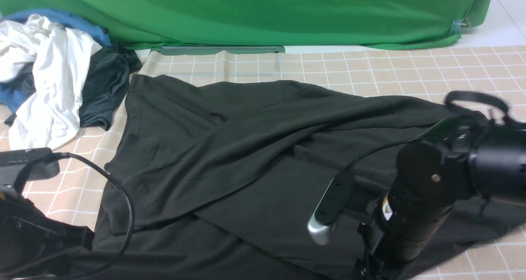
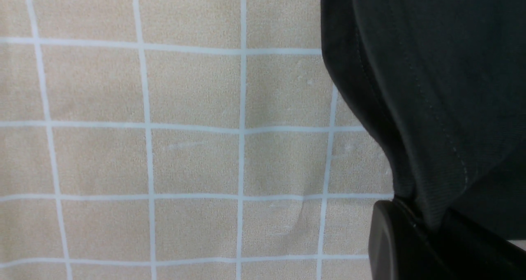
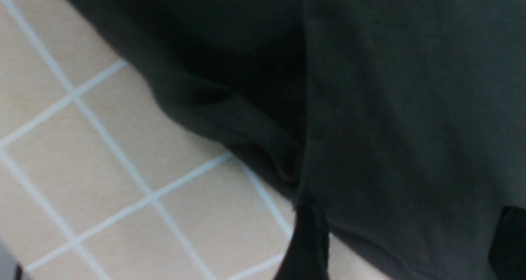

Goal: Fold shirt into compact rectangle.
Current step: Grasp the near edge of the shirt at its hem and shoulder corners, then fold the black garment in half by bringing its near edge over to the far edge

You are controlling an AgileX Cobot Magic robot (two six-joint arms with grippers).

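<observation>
The black shirt lies spread over the checked cloth, with a sleeve folded slantwise across its body. My left gripper is at the shirt's near left edge and is shut on a stitched hem of the shirt, which runs up out of the jaws. My right arm hangs over the shirt's near right part. Its gripper is open, the two dark fingers standing wide apart, with the shirt's fabric lying loose between them by its edge. No print or label shows.
A heap of clothes sits at the back left: a white garment, a blue one and a dark grey-teal one. A green backdrop closes the far side. The left arm's cable loops over the shirt's left edge.
</observation>
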